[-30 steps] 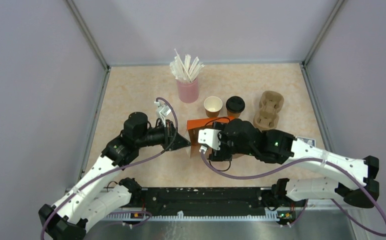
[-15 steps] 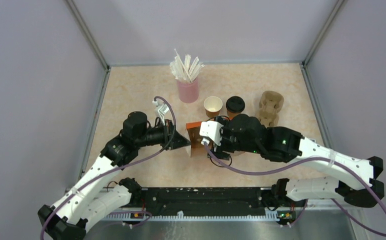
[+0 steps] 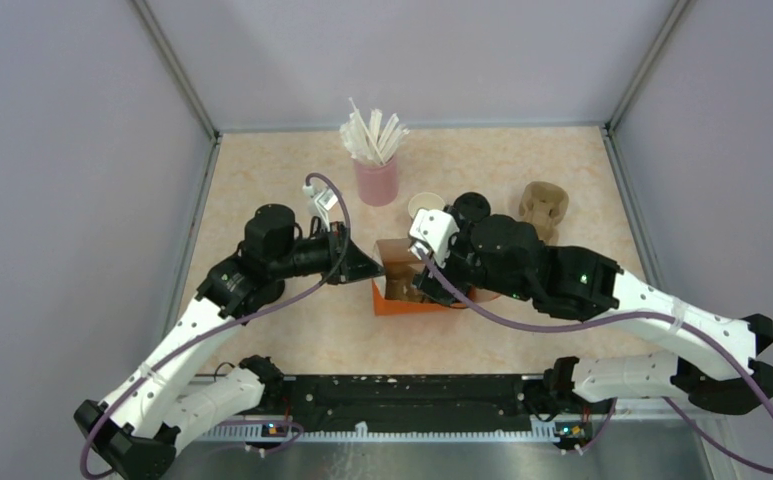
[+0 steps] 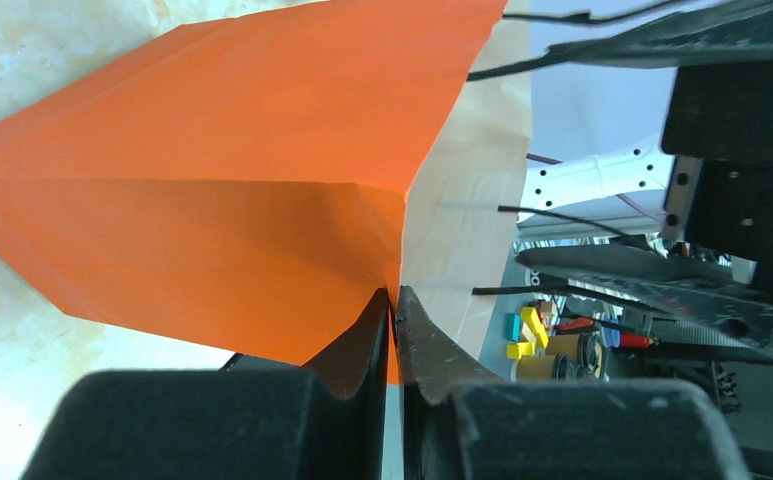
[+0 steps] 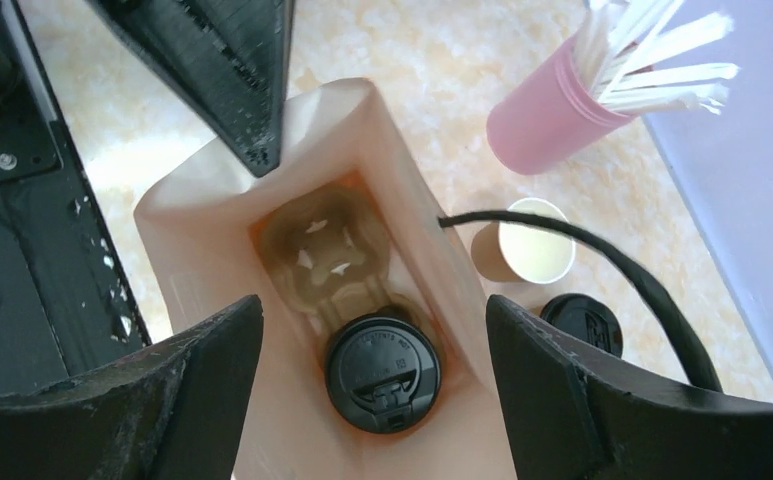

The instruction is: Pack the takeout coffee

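Takeout coffee cup (image 5: 382, 372) with black lid stands inside the orange bag (image 4: 212, 190), below the right claw (image 5: 372, 310), which is wide open and holds nothing. The left claw (image 4: 394, 300) pinches the bag's edge. An open cup (image 5: 527, 252) and a lidded cup (image 5: 582, 325) stand on the table (image 5: 412, 60).

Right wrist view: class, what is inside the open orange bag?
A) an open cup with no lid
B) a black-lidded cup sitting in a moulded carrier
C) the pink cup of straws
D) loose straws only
B: looking down into the orange bag, a lidded cup sits in a slot of the tan carrier, while the pink straw cup and the lidless cup stand outside on the table.
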Available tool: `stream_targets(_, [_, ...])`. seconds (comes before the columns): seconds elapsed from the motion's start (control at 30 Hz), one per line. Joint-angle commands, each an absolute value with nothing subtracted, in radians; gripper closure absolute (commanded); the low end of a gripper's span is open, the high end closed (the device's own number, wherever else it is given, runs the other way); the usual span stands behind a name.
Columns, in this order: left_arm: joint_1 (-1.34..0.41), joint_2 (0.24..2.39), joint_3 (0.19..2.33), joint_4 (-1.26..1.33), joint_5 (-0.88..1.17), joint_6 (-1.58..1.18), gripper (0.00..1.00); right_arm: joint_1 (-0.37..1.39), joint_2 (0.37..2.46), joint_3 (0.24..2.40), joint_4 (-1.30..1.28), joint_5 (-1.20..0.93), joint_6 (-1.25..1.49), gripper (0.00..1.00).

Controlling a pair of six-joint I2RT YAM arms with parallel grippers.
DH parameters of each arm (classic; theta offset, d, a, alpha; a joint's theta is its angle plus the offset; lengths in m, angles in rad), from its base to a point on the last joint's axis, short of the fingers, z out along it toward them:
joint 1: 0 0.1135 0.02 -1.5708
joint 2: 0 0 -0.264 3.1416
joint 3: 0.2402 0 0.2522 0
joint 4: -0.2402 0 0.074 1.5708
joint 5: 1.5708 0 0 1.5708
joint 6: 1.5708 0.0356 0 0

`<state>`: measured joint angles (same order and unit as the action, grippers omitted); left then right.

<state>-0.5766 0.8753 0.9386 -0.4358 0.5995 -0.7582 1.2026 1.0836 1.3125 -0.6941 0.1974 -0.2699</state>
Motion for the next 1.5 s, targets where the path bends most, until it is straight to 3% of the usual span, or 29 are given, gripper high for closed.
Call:
stream_targets(0.0, [-0.580, 0.867, 0.980, -0.445, 0.571, -0.794, 0.90, 1.211, 1.077, 1.389, -0.615, 0.294, -0.173, 0.19])
stream_targets(0.5, [-0.564, 0.957, 1.150, -0.725, 0.447, -0.804, 0.88, 1.210, 1.085, 1.475, -0.458, 0.396, 0.039, 0.02])
stream_targets(0.7, [-0.550, 0.995, 1.184, -0.839, 0.415, -0.746, 0.88, 1.186, 1.129, 1.568, -0.508, 0.532, 0.070, 0.01])
stream_targets(0.93, [-0.540, 0.984, 1.191, -0.891, 0.372, -0.694, 0.88, 0.964, 1.254, 1.777, -0.753, 0.577, 0.209, 0.07])
stream_targets(1.17, [-0.538, 0.985, 1.249, -0.904, 0.359, -0.686, 0.87, 0.581, 1.354, 1.809, -0.884, 0.354, 0.334, 0.17])
stream_targets(1.27, [-0.538, 0.991, 1.276, -0.904, 0.365, -0.682, 0.80, 0.539, 1.415, 1.768, -0.916, 0.376, 0.303, 0.15])
stream_targets(1.4, [-0.538, 0.997, 1.297, -0.905, 0.375, -0.669, 0.59, 0.487, 1.509, 1.721, -0.934, 0.384, 0.269, 0.13])
stream_targets(1.47, [-0.538, 1.003, 1.326, -0.906, 0.378, -0.658, 0.56, 0.469, 1.556, 1.708, -0.932, 0.368, 0.252, 0.12])
